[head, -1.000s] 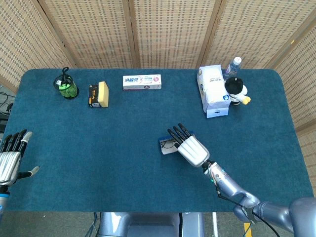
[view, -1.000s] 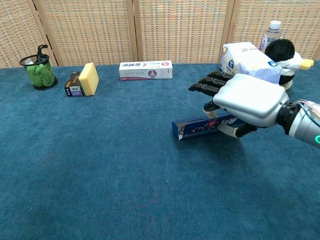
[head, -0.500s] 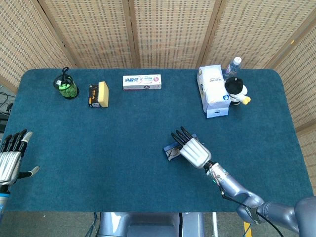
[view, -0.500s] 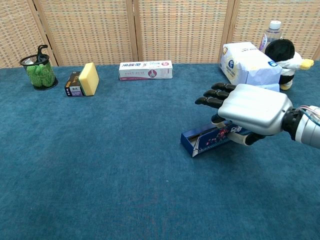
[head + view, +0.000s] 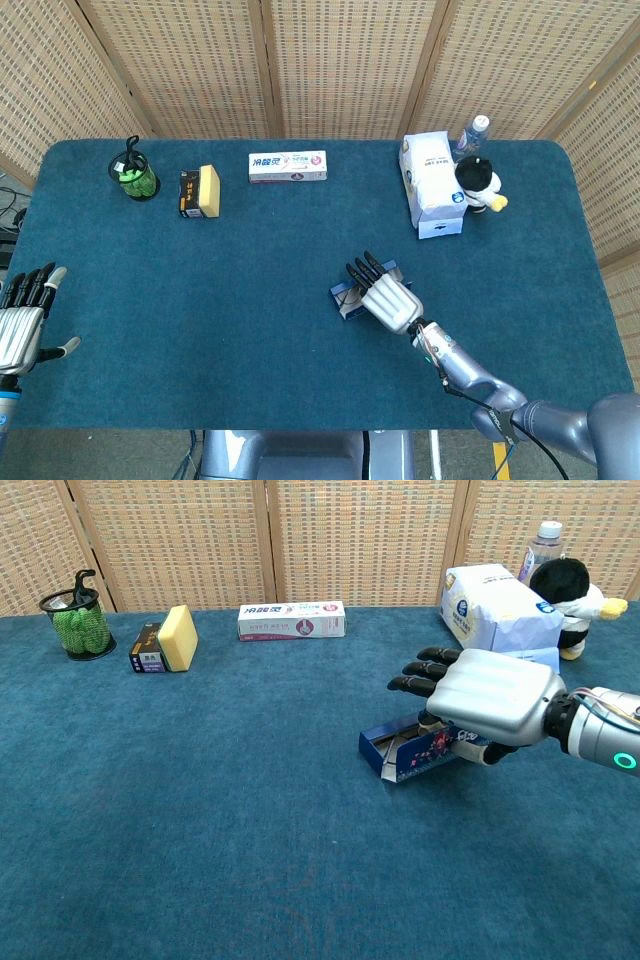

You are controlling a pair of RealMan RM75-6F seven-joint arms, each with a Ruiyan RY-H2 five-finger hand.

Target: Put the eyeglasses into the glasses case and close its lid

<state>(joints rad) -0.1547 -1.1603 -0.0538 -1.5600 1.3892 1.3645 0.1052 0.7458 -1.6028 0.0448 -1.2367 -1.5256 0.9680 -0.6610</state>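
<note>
The right hand (image 5: 487,695) lies flat, palm down, over the glasses case (image 5: 418,754), covering most of it – whether the eyeglasses are inside cannot be told, and neither view shows them. In the chest view the case's dark blue side wall and a slanted lid flap stick out at the hand's 8 o'clock; the thumb curls under at the near edge, seemingly against the case, but a true grip is not clear. From the head view the case (image 5: 350,298) peeks out on both sides of the fingers, which are straight and close together, pointing toward 11 o'clock.

The left hand (image 5: 22,320) appears only in the head view, cut off at the left frame edge, fingers spread, empty.

Along the table's far side sit a mesh cup (image 5: 77,620), a sponge (image 5: 177,637), a toothpaste box (image 5: 292,620), a tissue pack (image 5: 498,605), a plush toy (image 5: 573,590) and – partly hidden behind it – a bottle (image 5: 543,542)
</note>
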